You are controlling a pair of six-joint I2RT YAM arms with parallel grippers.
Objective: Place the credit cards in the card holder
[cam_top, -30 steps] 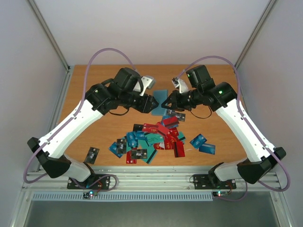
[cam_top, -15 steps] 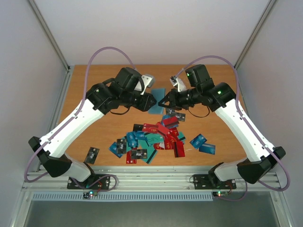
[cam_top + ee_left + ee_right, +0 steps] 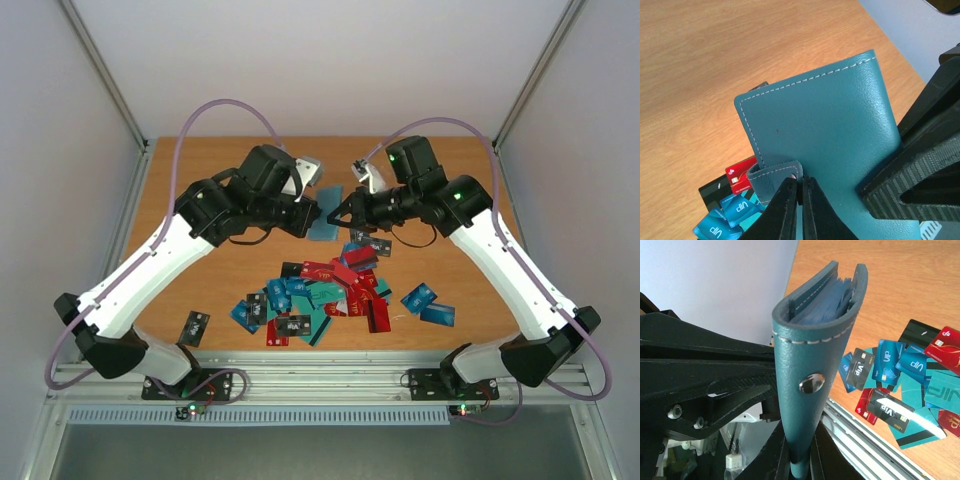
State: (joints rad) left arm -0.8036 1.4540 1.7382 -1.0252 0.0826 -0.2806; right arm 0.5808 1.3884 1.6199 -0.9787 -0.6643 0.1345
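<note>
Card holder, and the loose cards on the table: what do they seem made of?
The card holder looks like leather or imitation leather: pebbled matte teal grain, pale stitching along the edges, and a shiny, metal-looking snap. The credit cards look like thin plastic: flat, slightly glossy, with printed marks.

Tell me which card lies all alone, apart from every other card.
The black card at the near left. It touches nothing, while the other cards overlap in the pile or sit in pairs farther right.
</note>
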